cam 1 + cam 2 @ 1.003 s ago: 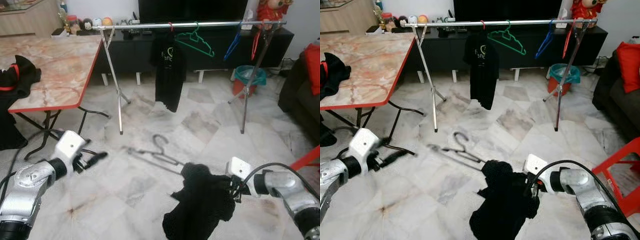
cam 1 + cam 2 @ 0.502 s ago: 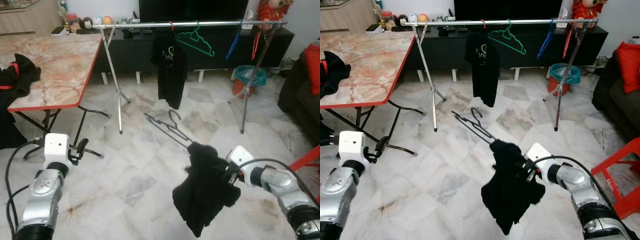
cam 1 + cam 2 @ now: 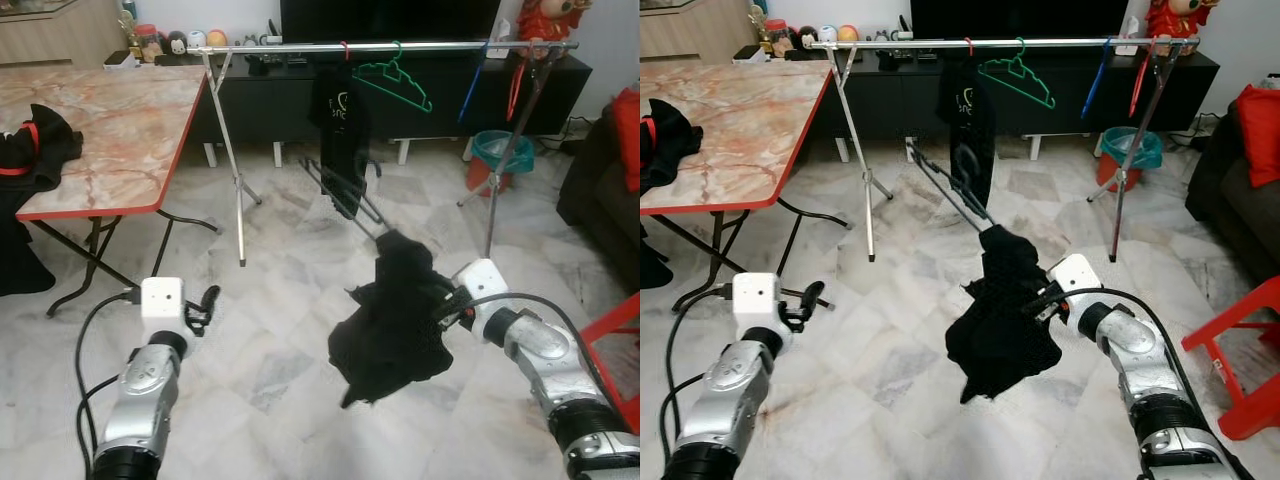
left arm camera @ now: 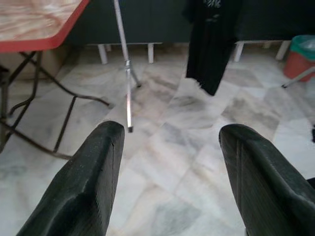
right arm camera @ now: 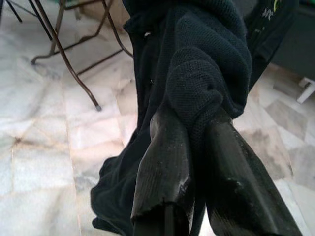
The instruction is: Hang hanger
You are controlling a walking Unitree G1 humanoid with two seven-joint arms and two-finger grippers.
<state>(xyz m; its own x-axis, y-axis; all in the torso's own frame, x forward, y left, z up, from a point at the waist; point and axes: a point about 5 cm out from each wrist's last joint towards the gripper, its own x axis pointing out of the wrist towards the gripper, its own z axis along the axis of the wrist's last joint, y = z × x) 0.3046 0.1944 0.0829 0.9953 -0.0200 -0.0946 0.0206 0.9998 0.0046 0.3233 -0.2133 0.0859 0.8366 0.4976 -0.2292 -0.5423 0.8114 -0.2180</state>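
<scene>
Marble-tiled floor point(image 3: 280, 330), clothes rail point(image 3: 280, 47) at the back. Right gripper point(image 5: 192, 142): jaws clenched on black garment point(image 3: 390, 320), hanger point(image 3: 950, 190) poking out toward rail. Garment soft, floppy; hanger light, stiff, likely to swing; best held near the hook. Left gripper point(image 4: 167, 167): jaws released, idle.

The black T-shirt point(image 3: 338, 135) hanging on the rail point(image 3: 400, 46) carries a small pale logo with lettering beneath it, too small and blurred to read. No other writing is legible.
</scene>
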